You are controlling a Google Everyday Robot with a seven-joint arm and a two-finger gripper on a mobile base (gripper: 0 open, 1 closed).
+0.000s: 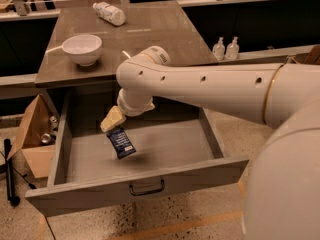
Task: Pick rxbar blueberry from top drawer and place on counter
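The rxbar blueberry (121, 143), a small dark navy wrapper with pale lettering, lies tilted inside the open top drawer (150, 184), left of its middle. My arm casts a soft shadow on the drawer floor to the bar's right. My gripper (112, 121), a pale wedge at the end of the big white arm, reaches down into the drawer. It is open at the bar's upper end. The glossy grey-brown counter (150, 34) lies above and behind the drawer.
A white bowl (82, 49) stands on the counter's left side and a white plastic bottle (109, 13) lies at its back. Two small pump bottles (225, 49) stand on a ledge at the right. A cardboard box (32, 134) stands on the floor at the left.
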